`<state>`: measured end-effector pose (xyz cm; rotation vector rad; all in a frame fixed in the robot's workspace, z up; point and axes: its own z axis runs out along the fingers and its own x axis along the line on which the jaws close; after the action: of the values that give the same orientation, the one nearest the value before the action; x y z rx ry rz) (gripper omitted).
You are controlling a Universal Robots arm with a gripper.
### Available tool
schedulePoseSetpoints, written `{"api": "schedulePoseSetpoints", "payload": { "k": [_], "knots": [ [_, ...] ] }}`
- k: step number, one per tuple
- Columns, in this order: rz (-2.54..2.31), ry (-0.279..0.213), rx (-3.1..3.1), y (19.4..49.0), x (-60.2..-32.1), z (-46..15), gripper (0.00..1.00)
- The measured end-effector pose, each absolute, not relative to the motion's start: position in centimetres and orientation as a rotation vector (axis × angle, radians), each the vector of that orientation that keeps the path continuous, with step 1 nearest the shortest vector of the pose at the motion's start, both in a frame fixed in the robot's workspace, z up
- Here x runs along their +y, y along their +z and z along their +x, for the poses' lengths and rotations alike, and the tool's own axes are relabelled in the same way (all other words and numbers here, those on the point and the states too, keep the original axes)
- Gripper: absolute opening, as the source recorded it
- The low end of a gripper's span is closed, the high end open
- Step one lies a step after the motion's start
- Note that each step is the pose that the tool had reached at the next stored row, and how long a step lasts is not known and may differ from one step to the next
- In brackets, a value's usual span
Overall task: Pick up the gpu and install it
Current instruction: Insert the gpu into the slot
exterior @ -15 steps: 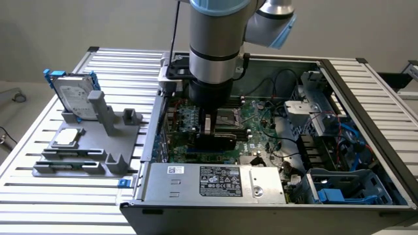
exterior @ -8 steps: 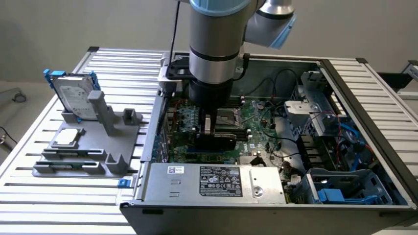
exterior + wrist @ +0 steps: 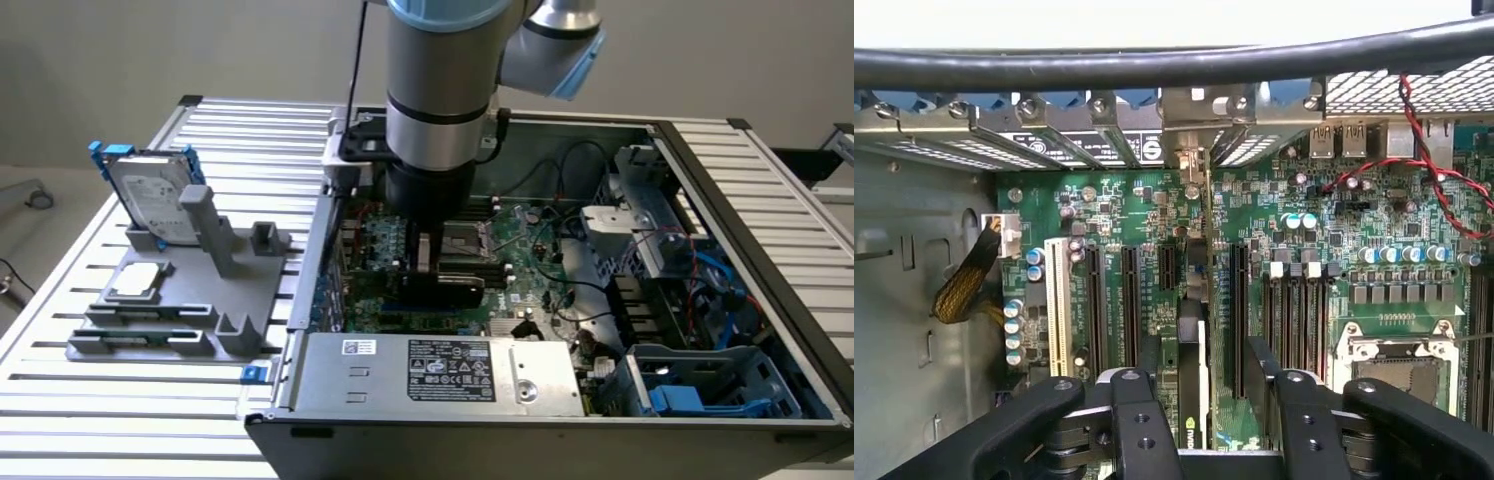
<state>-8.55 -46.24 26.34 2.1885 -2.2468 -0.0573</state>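
The gpu (image 3: 451, 291) stands on edge inside the open computer case (image 3: 747, 250), low over the green motherboard (image 3: 534, 270), its black shroud toward the exterior view's front. My gripper (image 3: 424, 262) comes straight down onto its top edge and is still part open around it. In the wrist view the gpu (image 3: 1192, 390) shows edge-on between the two black fingers (image 3: 1151, 372), running along the black expansion slots (image 3: 1129, 300) toward its metal bracket (image 3: 1194, 135) at the case's rear wall. Whether it sits fully in a slot I cannot tell.
A silver hard drive with blue clips (image 3: 151, 193) and a small square chip (image 3: 140, 282) rest on a grey fixture (image 3: 200, 300) at the exterior view's left. The power supply (image 3: 434, 370), CPU socket (image 3: 1399, 360), red wires (image 3: 1434, 170) and a black cable (image 3: 1174, 65) crowd the case.
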Motion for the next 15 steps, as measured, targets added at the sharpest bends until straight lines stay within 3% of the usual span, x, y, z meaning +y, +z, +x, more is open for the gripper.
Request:
{"api": "schedulePoseSetpoints", "payload": {
  "k": [9, 10, 11, 15],
  "knots": [
    [2.187, -0.061, -2.245, 28.3, -46.1, -8.5, 0.44],
    [2.186, -0.062, -2.245, 28.5, -46.1, -8.5, 0.38],
    [2.186, -0.062, -2.245, 28.7, -46.0, -8.5, 0.38],
    [2.186, -0.063, -2.245, 28.8, -45.7, -8.5, 0.14]
  ]
}}
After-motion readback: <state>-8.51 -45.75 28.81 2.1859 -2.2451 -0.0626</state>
